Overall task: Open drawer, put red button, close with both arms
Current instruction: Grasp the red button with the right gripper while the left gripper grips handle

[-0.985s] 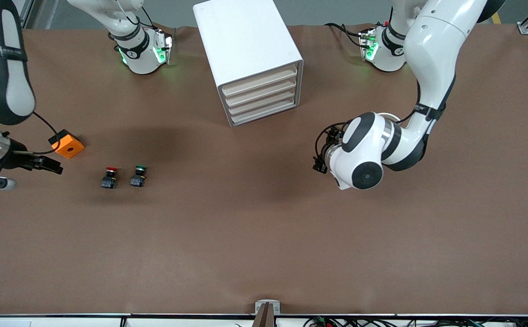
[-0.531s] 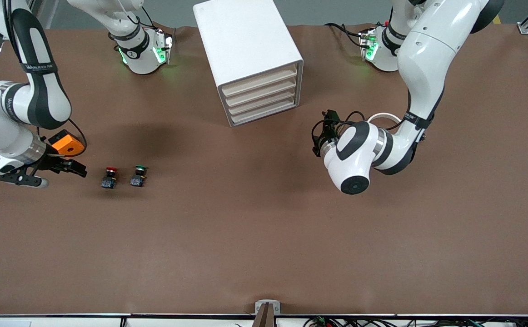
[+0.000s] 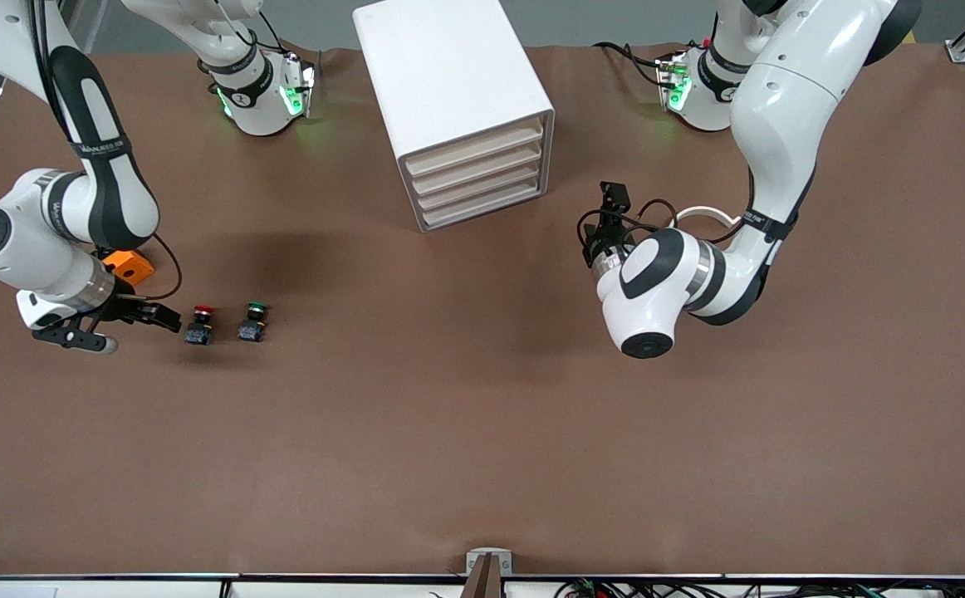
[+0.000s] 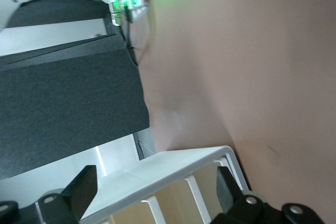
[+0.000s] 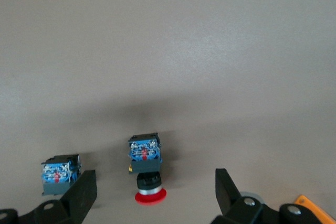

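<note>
The red button [image 3: 200,323] stands on the brown tabletop [image 3: 482,432] toward the right arm's end, its red cap over a dark blue body, untouched by either hand. Just beside it, toward the left arm's end, stands a green-capped button [image 3: 252,322] of the same shape. The right hand [image 3: 154,316] hovers low just beside the red button with its fingers [image 5: 81,195] spread wide — the red cap [image 5: 150,195] shows between them in the right wrist view. An orange cube [image 3: 130,265] lies near, partly hidden under the right arm [image 3: 75,199]. The left hand [image 3: 611,208] is up beside the front of the white drawer cabinet [image 3: 458,108], fingers [image 4: 81,187] spread, every drawer shut.
</note>
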